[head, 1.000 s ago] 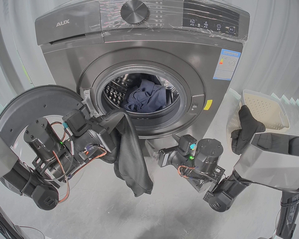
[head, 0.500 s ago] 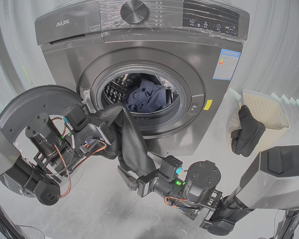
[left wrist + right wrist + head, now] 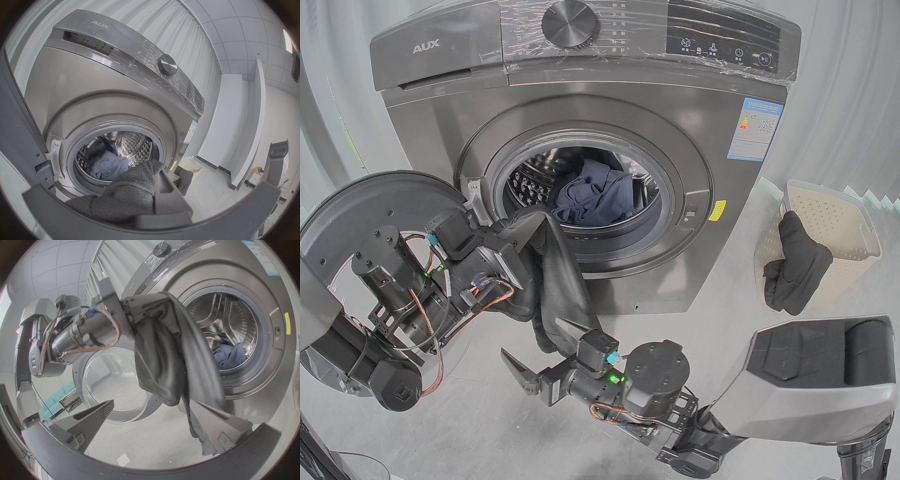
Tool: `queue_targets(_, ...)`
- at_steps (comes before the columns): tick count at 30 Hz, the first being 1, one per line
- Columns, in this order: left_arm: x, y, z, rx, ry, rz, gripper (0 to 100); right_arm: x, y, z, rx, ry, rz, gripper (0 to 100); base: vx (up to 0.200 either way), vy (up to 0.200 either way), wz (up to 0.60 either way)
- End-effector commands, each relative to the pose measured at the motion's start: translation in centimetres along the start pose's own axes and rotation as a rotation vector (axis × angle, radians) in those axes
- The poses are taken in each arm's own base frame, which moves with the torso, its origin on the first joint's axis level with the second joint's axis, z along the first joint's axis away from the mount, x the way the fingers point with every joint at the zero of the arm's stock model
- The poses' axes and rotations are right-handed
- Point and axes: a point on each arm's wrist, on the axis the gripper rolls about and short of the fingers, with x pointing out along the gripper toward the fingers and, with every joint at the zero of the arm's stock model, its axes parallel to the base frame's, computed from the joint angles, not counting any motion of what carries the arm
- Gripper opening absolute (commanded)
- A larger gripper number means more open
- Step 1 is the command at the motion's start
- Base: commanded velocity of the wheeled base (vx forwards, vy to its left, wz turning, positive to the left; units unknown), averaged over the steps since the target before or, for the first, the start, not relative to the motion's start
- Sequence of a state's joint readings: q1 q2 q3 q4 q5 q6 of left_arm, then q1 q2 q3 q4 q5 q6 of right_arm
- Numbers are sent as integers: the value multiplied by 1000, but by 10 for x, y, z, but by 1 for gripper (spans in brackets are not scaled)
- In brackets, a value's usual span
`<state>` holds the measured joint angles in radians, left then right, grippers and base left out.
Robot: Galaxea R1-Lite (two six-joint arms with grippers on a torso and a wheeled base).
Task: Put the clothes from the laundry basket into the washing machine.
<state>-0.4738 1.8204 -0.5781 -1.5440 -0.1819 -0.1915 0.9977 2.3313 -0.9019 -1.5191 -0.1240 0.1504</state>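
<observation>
One blue garment (image 3: 594, 194) lies inside the washing machine (image 3: 675, 106), a black garment (image 3: 562, 294) hangs at its mouth clamped in the left gripper (image 3: 524, 230), the right gripper (image 3: 544, 350) gapes wide at its hem, and a dark piece (image 3: 797, 262) waits draped over the laundry basket (image 3: 853, 250).

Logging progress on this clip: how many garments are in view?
3: a blue garment in the drum, a dark grey garment hanging from the left gripper, a black garment draped over the laundry basket rim. More may be hidden in the drum.

washing machine (image 3: 444, 125): brushed grey metal | black garment (image 3: 562, 287): matt knit cloth
</observation>
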Motion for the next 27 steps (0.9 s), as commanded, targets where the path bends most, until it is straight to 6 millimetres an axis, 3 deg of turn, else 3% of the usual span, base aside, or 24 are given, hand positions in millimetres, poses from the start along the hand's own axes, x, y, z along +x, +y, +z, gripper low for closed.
queue_targets(1,0,-1,1,0,-3,-3,0,15,3,-24,-2,18,34,100,0,0,0)
queue_targets(7,-1,-1,1,0,-2,-3,0,33,0,-26,-3,15,40,100,0,0,0)
queue_targets(15,-4,-2,4,1,-6,-4,0,64,-36,-31,-9,-14,-12,100,0,0,0)
queue_targets(21,-6,0,6,4,-10,-2,0,67,-70,-28,-29,-34,-83,100,0,0,0)
queue_targets(27,-6,2,7,6,-12,1,0,61,-92,-18,-51,-48,-134,100,0,0,0)
